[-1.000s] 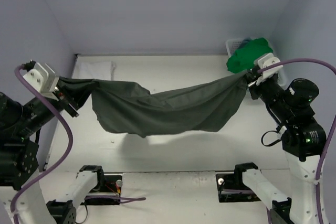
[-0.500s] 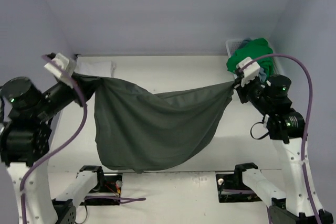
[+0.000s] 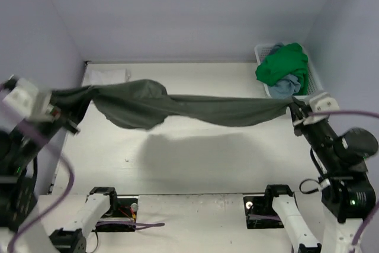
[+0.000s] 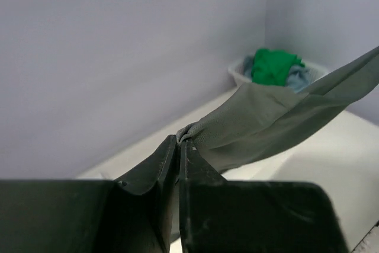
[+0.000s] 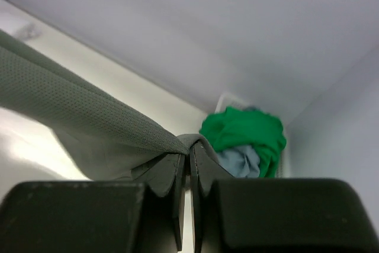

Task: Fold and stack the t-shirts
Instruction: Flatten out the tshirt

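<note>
Two tools are at work, both pressed together and each pinching one end of the dark grey shirt [image 3: 195, 108]. My left tool [image 3: 59, 118], blurred at the left edge of the overhead frame, grips a bunched corner. My right tool [image 3: 294, 109], at the right edge, grips the other. The shirt hangs between them as a tight, twisted band across the middle of the frame. It is clear of the desk [image 3: 195, 164], with a loose bulge sagging left of centre. I cannot tell whether I hold shoulders or hem.

I judge the step to be spreading this shirt flat before folding it. To do that well, I should bring my tools slightly closer so the band slackens and the twist can fall out. Then I should level them and lower together over the bare middle of the desk, letting the hanging edge land first. After that I would draw the cloth out so it unrolls smooth.

Both wrist views show only a small fold of cloth in the pinch, so a hard tug could pull it free.

I should stay clear of the white shirt [image 3: 106, 76] lying in the upper left. I should also avoid the basket [image 3: 260, 49] in the upper right, which holds the green shirt [image 3: 284, 66] and the blue shirt [image 3: 285, 86].
</note>
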Motion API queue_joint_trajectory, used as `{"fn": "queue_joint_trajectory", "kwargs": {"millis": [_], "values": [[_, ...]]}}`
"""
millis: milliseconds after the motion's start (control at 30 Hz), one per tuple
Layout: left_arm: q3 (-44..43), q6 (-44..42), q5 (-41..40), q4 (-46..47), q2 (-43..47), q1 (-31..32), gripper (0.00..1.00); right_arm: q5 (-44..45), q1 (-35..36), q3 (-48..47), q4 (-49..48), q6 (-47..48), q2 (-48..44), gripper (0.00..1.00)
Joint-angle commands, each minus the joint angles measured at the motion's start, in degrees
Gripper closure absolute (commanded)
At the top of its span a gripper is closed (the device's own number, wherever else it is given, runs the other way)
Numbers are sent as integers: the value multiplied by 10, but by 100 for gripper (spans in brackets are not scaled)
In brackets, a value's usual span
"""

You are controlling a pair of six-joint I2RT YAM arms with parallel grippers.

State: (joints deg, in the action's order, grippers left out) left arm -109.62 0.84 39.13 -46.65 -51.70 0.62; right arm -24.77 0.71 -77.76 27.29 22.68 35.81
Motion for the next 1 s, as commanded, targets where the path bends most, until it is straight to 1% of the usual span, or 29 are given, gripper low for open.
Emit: {"fn": "queue_joint_trajectory", "kwargs": {"millis": [0, 167, 267, 400, 533, 633, 667, 700, 733, 800, 833, 867, 933, 967], "values": [[-55, 18, 28, 10, 53, -2, 100, -59, -38, -13, -29, -20, -23, 100], [-38, 14, 30, 10, 101, -2, 100, -67, -48, -18, -26, -5, -62, 100], [-32, 4, 34, -14, 116, -2, 100, -61, -47, -14, -18, 12, -82, 100], [-14, -1, 37, -21, 126, -2, 100, -41, -34, -7, -16, 21, -84, 100], [8, -1, 41, -13, 114, -2, 100, -44, -33, 6, -18, 26, -66, 100], [48, -6, 39, 10, 103, -2, 100, -47, -26, 31, -19, 40, -38, 100], [76, -8, 37, 17, 99, -2, 100, -49, -24, 41, -18, 44, -16, 100], [91, -8, 31, 34, 91, -2, 100, -56, -24, 64, -20, 54, -8, 100], [121, -25, 30, 43, 86, -2, 100, -64, -24, 76, -22, 62, 16, 100], [156, -36, 21, 71, 69, -2, 100, -78, -24, 107, -25, 75, 46, 100], [175, -38, 19, 81, 61, -2, 100, -88, -24, 117, -34, 87, 76, 100], [211, -43, 17, 102, 45, -2, 100, -94, -24, 126, -37, 94, 93, 100], [251, -44, 11, 135, 31, -2, 100, -102, -24, 146, -64, 105, 141, 100], [283, -44, 9, 171, 12, -2, 100, -102, -24, 151, -75, 109, 159, 100]]}}
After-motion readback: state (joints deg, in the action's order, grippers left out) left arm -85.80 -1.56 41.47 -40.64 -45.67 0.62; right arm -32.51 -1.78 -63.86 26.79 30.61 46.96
